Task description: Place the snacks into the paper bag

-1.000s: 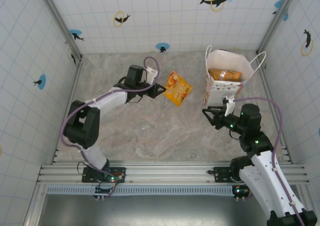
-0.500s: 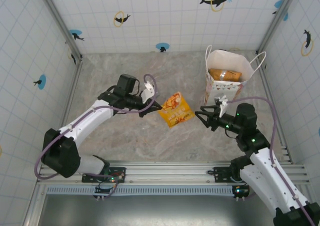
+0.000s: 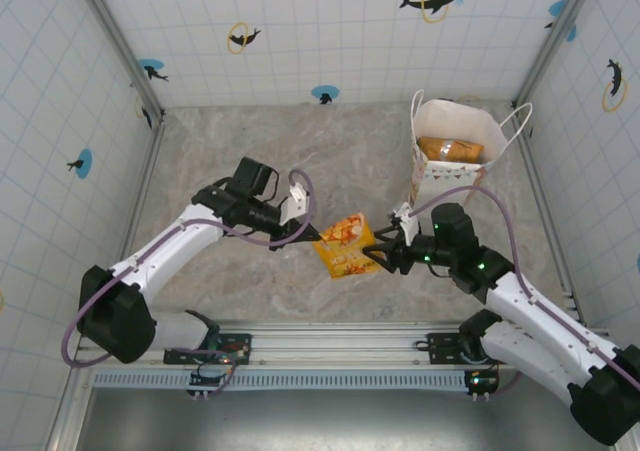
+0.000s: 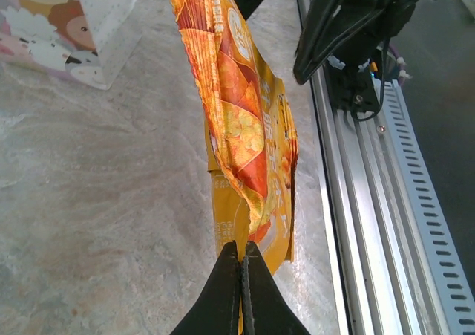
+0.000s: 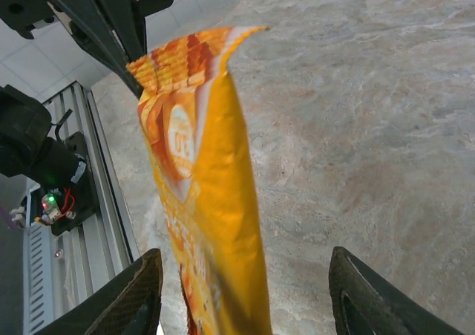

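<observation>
An orange snack packet (image 3: 345,246) hangs above the middle of the table, and my left gripper (image 3: 318,235) is shut on its edge. In the left wrist view the closed fingertips (image 4: 243,249) pinch the packet (image 4: 249,119) at its lower seam. My right gripper (image 3: 375,254) is open just right of the packet. Its two fingers stand wide on either side of the packet (image 5: 208,223) without touching it, with the right gripper (image 5: 252,305) at the top of that view. The white paper bag (image 3: 455,156) stands upright at the back right with another orange snack (image 3: 450,149) inside.
An aluminium rail (image 3: 340,346) runs along the near table edge, in front of the hanging packet. Tiled walls enclose the table on three sides. The bag's printed side (image 4: 104,15) shows beyond the packet in the left wrist view.
My left gripper carried the packet from the back middle toward the near middle. My right arm swung left from beside the bag to meet it, and its jaws widened.
</observation>
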